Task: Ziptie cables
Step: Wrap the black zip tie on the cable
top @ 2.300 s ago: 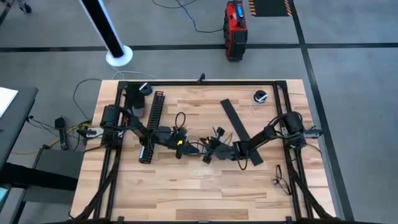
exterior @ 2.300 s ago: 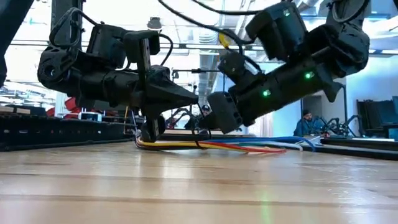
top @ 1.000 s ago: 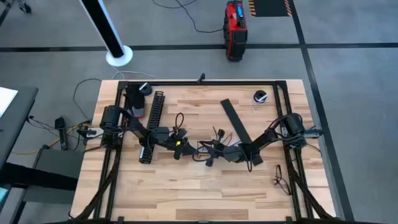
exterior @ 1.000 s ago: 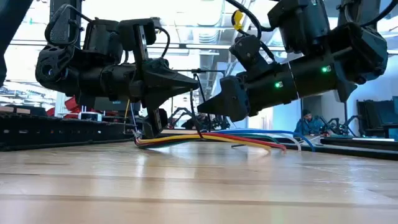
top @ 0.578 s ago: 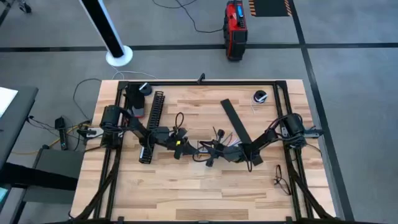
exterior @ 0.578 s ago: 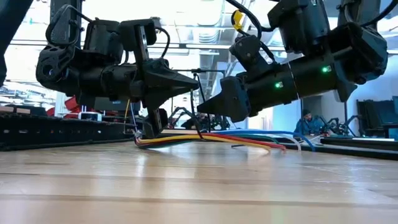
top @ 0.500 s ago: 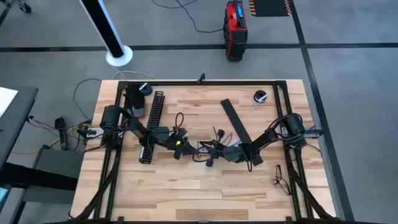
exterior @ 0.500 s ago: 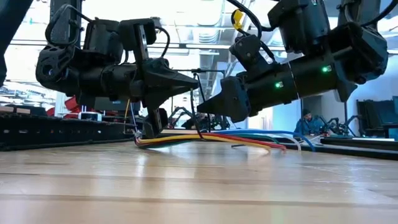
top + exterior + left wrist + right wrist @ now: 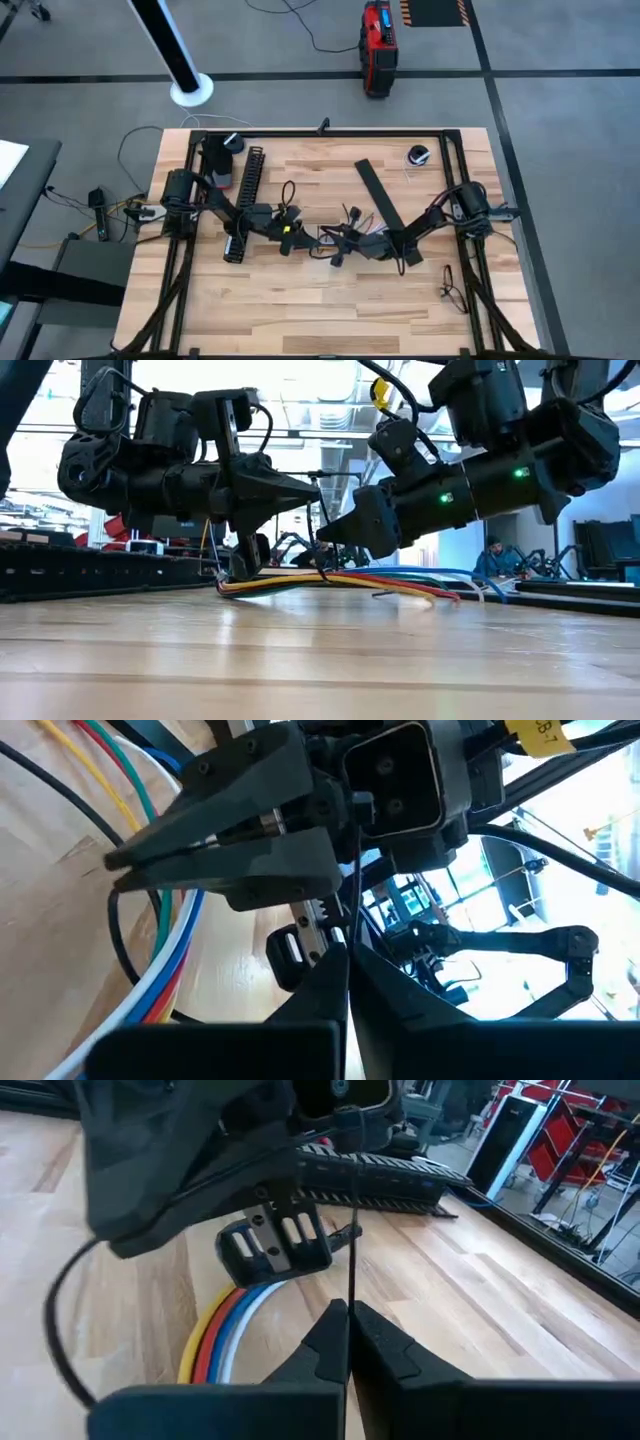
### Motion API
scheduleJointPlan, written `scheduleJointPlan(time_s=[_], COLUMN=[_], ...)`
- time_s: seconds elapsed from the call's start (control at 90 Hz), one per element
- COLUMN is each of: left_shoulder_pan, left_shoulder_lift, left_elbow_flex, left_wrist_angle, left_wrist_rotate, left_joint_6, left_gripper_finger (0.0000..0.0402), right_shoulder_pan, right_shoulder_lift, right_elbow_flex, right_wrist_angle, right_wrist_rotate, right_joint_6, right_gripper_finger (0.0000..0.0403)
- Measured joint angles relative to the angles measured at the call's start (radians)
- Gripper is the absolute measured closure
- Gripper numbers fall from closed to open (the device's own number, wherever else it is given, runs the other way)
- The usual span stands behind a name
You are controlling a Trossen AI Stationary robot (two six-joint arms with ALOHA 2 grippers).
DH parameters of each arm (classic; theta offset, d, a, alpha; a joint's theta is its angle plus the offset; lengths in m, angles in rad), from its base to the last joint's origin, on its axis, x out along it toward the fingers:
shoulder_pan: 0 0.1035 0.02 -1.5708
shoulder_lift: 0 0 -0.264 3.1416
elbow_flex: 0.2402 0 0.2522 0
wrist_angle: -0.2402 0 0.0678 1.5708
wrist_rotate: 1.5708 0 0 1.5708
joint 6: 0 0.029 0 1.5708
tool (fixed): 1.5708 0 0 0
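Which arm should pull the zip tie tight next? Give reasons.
Probably right: the right gripper is shut on the zip tie low, nearer the cables; the left gripper pinches it higher up.

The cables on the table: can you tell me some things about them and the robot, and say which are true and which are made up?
1. The cables lie on the wooden table. True.
2. Both grippers meet over the middle of the table. True: the left gripper and the right gripper point at each other.
3. The cables are all black. False: yellow, red, blue and white ones show.
4. The right gripper is wide open. False: its fingers are pinched shut on a thin black ziptie.
5. The flat black strip stands upright. False: it lies flat on the table.
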Motion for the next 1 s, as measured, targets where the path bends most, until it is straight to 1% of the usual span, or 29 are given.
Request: scheduleJointPlan(time_s=[0.356, 0.5, 0.589, 0.856, 1.0], left_shoulder_pan=[0.0, 0.0, 0.0, 0.0, 0.0], left_shoulder_lift=[0.0, 0.0, 0.0, 0.0, 0.0], left_elbow_flex=[0.017, 0.017, 0.017, 0.017, 0.017], left_wrist_angle=[-0.01, -0.01, -0.01, -0.01, -0.016], left_wrist_rotate=[0.006, 0.007, 0.007, 0.003, 0.002], left_joint_6=[0.008, 0.009, 0.01, 0.006, 0.003], left_gripper_finger=[0.0401, 0.0401, 0.0402, 0.0401, 0.0401], right_shoulder_pan=[0.0, 0.0, 0.001, 0.004, 0.005], right_shoulder_lift=[0.0, 0.0, 0.0, 0.0, 0.0], right_elbow_flex=[0.0, 0.0, 0.0, 0.0, 0.0], right_wrist_angle=[0.002, 0.002, 0.001, 0.002, 0.031], right_wrist_rotate=[-0.002, 0.008, 0.034, 0.037, 0.038], right_joint_6=[-0.005, -0.006, -0.005, 0.0, -0.031], right_gripper_finger=[0.0403, 0.0403, 0.0403, 0.0403, 0.0403])
